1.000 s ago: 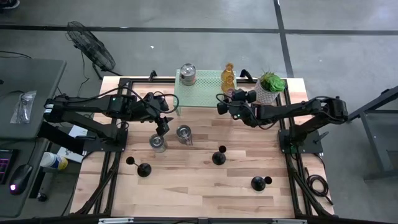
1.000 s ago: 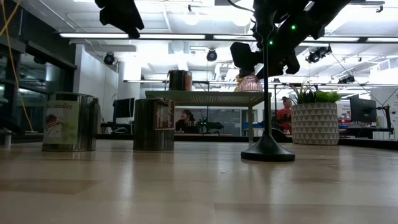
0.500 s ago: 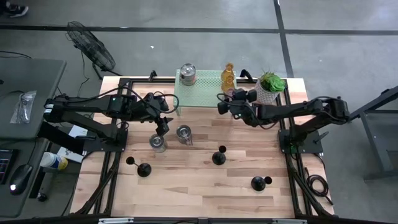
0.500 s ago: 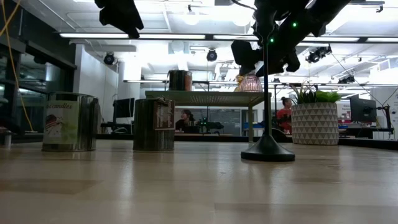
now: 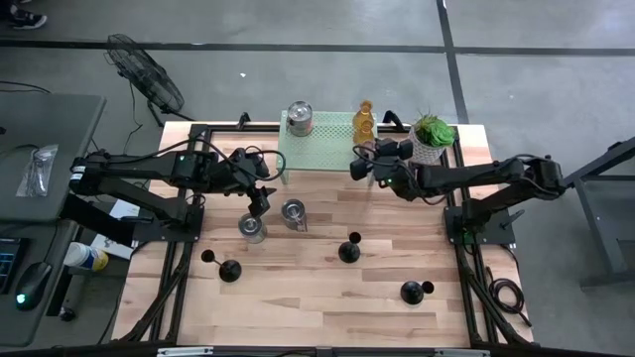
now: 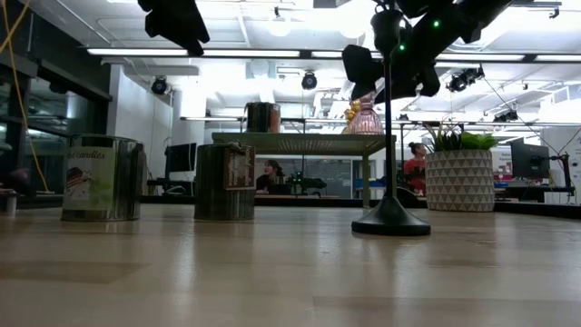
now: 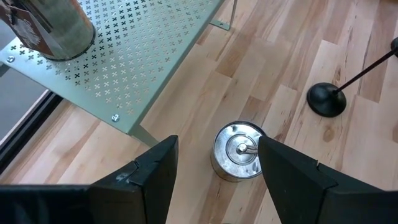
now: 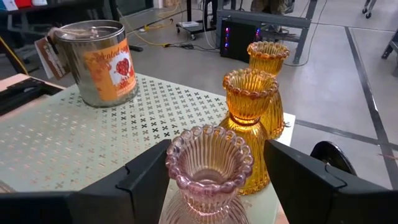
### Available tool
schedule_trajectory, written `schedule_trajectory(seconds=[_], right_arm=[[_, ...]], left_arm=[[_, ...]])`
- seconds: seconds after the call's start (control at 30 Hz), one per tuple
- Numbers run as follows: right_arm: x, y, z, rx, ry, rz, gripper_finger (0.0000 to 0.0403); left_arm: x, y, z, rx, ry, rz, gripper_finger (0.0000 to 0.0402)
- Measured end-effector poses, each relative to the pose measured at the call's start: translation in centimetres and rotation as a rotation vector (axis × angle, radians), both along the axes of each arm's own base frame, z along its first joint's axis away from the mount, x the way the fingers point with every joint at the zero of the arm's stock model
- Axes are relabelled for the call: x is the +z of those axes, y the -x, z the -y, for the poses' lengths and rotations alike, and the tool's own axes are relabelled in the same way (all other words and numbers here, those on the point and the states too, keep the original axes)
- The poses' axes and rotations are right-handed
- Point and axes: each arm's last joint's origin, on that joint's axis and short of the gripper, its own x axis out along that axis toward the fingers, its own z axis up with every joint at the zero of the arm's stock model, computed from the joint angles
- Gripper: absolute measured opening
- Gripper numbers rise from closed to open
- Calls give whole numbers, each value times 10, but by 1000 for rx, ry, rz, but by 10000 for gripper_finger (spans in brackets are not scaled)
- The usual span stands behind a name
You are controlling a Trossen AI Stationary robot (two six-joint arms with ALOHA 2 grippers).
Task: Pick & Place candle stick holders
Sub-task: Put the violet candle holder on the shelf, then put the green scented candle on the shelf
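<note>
Nearest, low in the right wrist view: ribbed pale pink glass holder [image 8: 209,163] not gripped, between the open right gripper [image 8: 210,180] jaws, base cut off. Behind it, two scalloped amber holders [image 8: 250,118] on the perforated green rack [image 8: 74,134]. Left gripper [image 7: 214,171] jaws open above a shiny tin [image 7: 238,151] on the wood worktop [image 7: 292,124].

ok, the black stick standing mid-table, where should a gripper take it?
Probably the thin upright stem of the black stick, jaws closing from the sides with the approach from above. Its round base sits flat on the table, too low and wide to pinch.
</note>
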Motion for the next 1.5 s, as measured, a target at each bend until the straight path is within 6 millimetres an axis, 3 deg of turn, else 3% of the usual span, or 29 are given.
schedule_trajectory(seconds=[0.87,1.23,1.5], right_arm=[[44,26,-4,26,33,183,247],[72,49,-9,147,43,276,247],[79,54,-12,261,46,283,247]], left_arm=[[0,0,0,5,10,4,216],[0,0,0,5,11,3,216],[-4,4,1,-4,32,-57,216]])
